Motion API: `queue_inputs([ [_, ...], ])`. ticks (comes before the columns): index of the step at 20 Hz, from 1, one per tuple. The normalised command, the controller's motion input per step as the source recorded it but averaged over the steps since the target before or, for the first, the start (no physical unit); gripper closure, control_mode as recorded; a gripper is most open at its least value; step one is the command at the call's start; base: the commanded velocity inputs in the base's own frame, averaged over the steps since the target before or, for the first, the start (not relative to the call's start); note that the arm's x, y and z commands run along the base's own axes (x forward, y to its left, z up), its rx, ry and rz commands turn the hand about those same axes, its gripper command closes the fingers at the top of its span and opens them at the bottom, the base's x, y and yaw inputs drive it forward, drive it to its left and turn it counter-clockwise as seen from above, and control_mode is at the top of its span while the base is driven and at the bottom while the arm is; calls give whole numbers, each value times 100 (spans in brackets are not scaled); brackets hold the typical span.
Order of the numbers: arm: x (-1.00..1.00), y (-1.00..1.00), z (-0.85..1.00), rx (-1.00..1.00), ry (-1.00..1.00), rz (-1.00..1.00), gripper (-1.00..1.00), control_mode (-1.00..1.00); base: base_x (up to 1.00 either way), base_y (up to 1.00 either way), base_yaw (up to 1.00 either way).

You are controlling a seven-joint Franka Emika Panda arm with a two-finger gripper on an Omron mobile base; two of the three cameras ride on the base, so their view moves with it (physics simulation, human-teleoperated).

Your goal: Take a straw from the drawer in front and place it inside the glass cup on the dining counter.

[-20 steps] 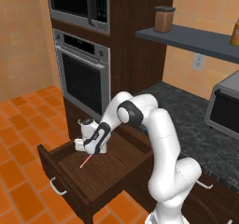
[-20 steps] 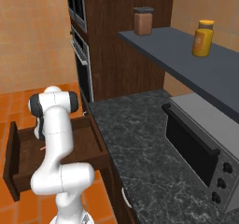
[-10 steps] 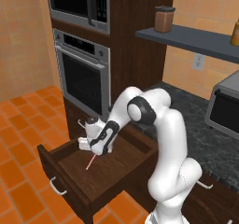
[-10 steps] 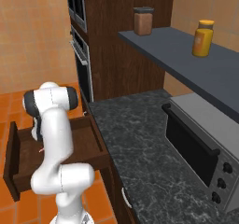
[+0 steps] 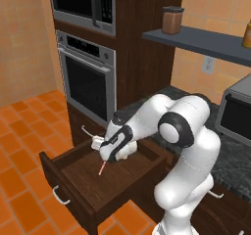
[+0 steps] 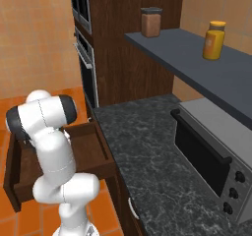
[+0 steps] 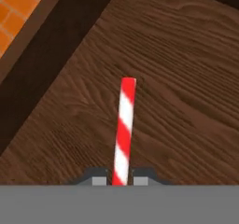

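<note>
Left base view: the drawer (image 5: pixel 93 180) stands pulled out below the dark granite counter (image 5: pixel 235 160); the gripper (image 5: pixel 107 155) reaches down into it, and the straw (image 5: pixel 102 167) projects from the gripper toward the drawer floor, tilted; the curved silver handle (image 5: pixel 60 196) shows on the drawer front; whether the straw's lower tip touches the wood cannot be told here.

Hand view: the straw (image 7: pixel 123 133) runs up from between the two finger tips (image 7: pixel 99 180), which sit close on either side of its lower end; the jaws are narrow and closed against the straw; beyond it lies the brown wood-grain drawer floor (image 7: pixel 186 78), with the dark drawer wall (image 7: pixel 51 45) and a corner of orange tile (image 7: pixel 14 8) at upper left.

Right base view: the arm's white body covers the gripper and the straw; the drawer (image 6: pixel 93 151) shows open beside the arm; this view adds a toaster oven (image 6: pixel 211 156) on the granite counter (image 6: pixel 142 151), and a dark-lidded jar (image 6: pixel 150 22) and a yellow bottle (image 6: pixel 214 39) on the grey shelf (image 6: pixel 197 63).

Writing: no legible label or brand on any item.

Room: orange tile floor (image 5: pixel 24 126); tan tiled walls; a built-in wall oven (image 5: pixel 88 82) with a microwave (image 5: pixel 83 4) above it, set in dark wood cabinetry; a wall outlet (image 5: pixel 209 65) below the shelf.
</note>
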Motion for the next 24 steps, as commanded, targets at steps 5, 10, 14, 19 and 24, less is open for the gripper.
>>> queue_inputs([
  [5,54,0,100,20,6,6,100,-100,0,0,0],
  [10,39,7,100,11,8,0,100,-100,0,0,0],
  [14,30,9,100,2,9,1,100,-100,0,0,0],
  [19,24,18,100,0,9,2,100,-100,0,0,0],
  [24,1,5,100,-2,5,11,100,-100,0,0,0],
])
